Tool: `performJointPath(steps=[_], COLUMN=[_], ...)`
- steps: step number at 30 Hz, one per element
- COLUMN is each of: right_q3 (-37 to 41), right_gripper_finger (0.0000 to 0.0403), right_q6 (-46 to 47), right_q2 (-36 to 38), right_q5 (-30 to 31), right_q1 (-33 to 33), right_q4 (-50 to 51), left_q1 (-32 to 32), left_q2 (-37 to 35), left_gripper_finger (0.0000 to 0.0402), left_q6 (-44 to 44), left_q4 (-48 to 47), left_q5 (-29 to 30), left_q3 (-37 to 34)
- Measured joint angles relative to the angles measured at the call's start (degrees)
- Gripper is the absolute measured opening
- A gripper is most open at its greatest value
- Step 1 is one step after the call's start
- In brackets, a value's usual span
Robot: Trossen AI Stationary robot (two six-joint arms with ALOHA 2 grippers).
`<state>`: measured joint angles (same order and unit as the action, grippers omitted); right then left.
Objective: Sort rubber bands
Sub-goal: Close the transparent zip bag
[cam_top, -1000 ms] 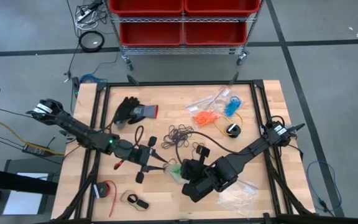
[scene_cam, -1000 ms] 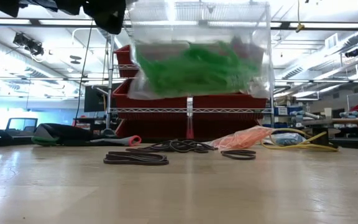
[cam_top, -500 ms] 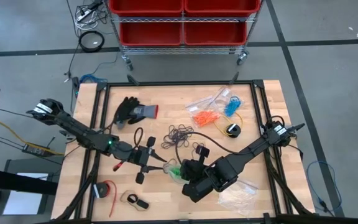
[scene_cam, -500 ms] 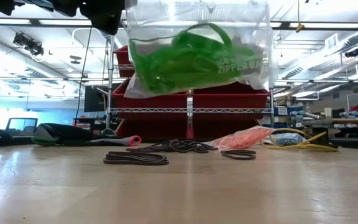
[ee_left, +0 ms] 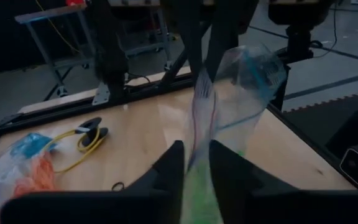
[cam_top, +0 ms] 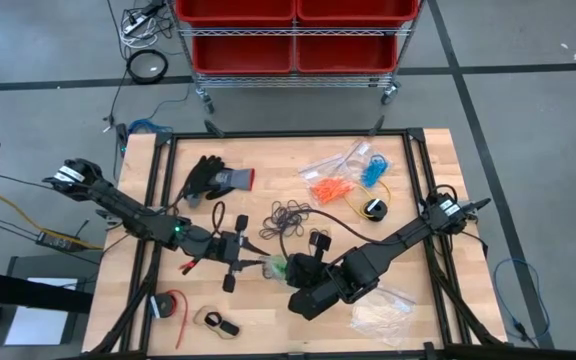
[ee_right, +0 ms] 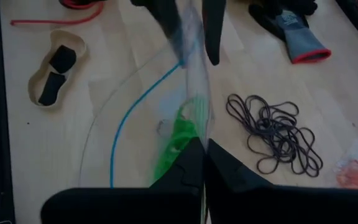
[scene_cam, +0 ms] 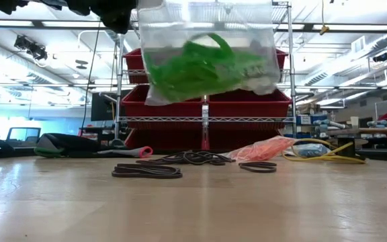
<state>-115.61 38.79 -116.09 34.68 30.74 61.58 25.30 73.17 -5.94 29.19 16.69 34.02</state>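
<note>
Here, a clear bag (scene_cam: 207,50) of green bands (scene_cam: 197,64) is held above the worktop (cam_top: 438,160) between both grippers: left fingers (ee_left: 166,168) narrowed on one edge, right fingers (ee_right: 188,165) clamped on the other. Black bands (cam_top: 290,213) lie nearby.

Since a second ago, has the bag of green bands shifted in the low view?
Yes. The clear bag of green rubber bands has tilted and drifted left against the red bins behind: its right edge no longer reaches the shelf post.
</note>
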Motion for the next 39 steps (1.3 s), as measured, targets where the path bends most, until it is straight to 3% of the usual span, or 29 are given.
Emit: performJointPath(steps=[5, 15, 22, 30, 39], right_q3=[0.0, 0.0, 0.0, 0.0, 0.0], right_gripper_finger=[0.0, 0.0005, 0.0036, 0.0003, 0.0023], right_q6=[0.6, 10.0, 9.2, 8.1, 12.3], right_q2=[0.0, 0.0, 0.0, 0.0, 0.0], right_q5=[-2.3, -1.9, -1.9, -1.6, 0.0], right_q1=[-0.4, -1.3, -0.6, 2.2, 7.3], right_q4=[0.2, 7.3, 8.0, 7.6, 10.4], left_q1=[0.3, 0.3, 0.3, 0.3, 0.3], left_q2=[0.0, 0.0, 0.0, 0.0, 0.0], left_gripper_finger=[0.0009, 0.0003, 0.0002, 0.0001, 0.0], left_q6=[-2.2, -1.3, 0.4, 0.5, 1.0], left_q4=[2.0, -0.6, -4.8, -5.0, -5.1], left_q5=[0.0, -0.3, -0.4, -0.4, -0.4], left_q3=[0.0, 0.0, 0.0, 0.0, 0.0])
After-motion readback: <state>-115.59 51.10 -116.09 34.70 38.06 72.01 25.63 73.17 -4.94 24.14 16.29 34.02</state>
